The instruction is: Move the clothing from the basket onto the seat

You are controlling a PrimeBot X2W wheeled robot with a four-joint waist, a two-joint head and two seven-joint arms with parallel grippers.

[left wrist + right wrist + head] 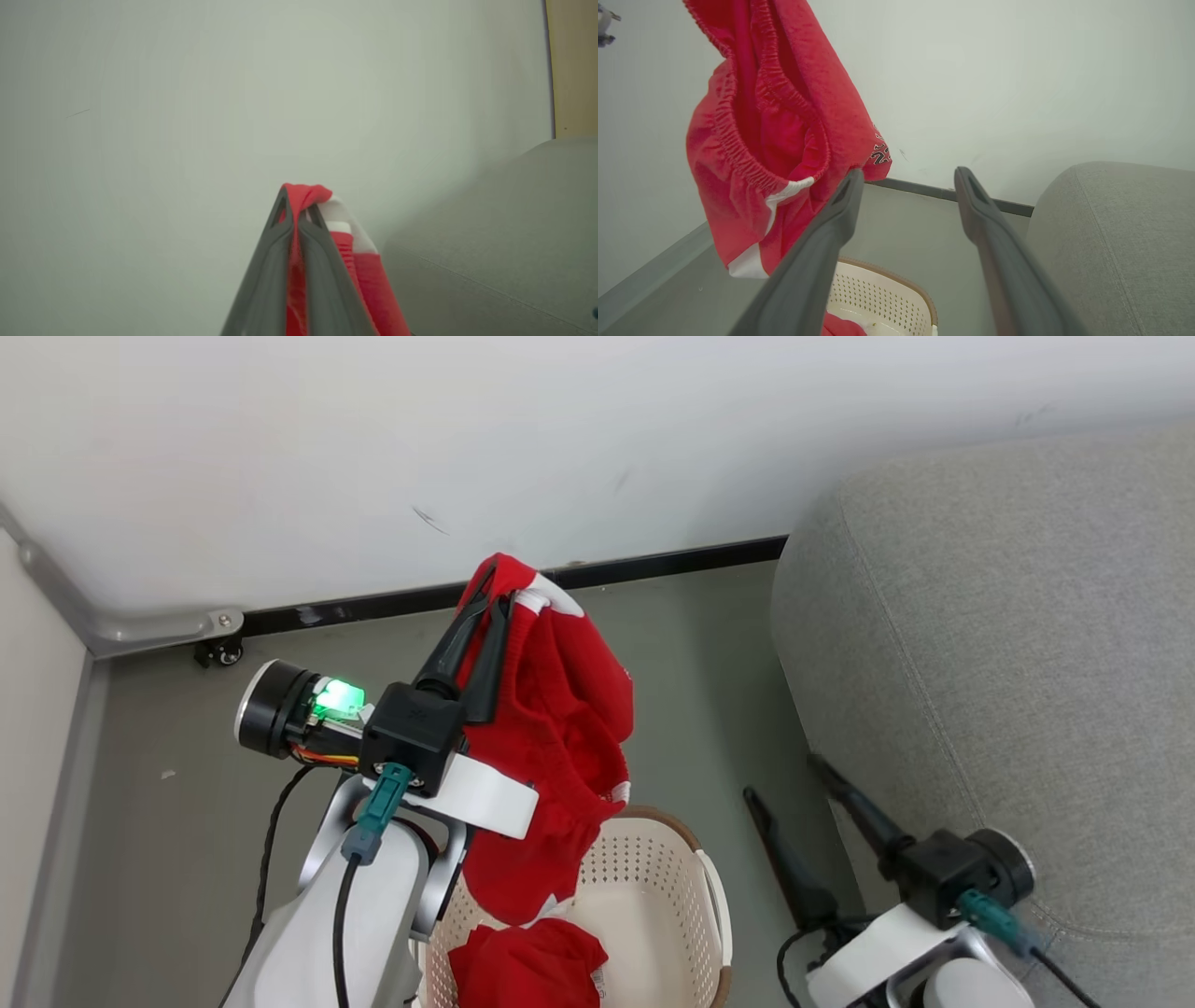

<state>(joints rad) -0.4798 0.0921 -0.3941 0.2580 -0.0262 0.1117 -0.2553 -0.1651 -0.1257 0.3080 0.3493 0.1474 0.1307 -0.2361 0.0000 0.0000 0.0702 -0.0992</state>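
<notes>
My left gripper is shut on a red garment with white trim, held up high so it hangs above the basket. In the left wrist view the fabric is pinched between the left gripper's closed fingers. A second red garment lies bunched inside the cream perforated basket. My right gripper stands open and empty at the lower right, beside the grey seat. The right wrist view shows the hanging garment, the basket rim and the seat.
The basket stands on a grey-green floor near a white wall with a dark baseboard. A metal floor rail with a small caster sits in the left corner. The seat's rounded edge is right of the basket.
</notes>
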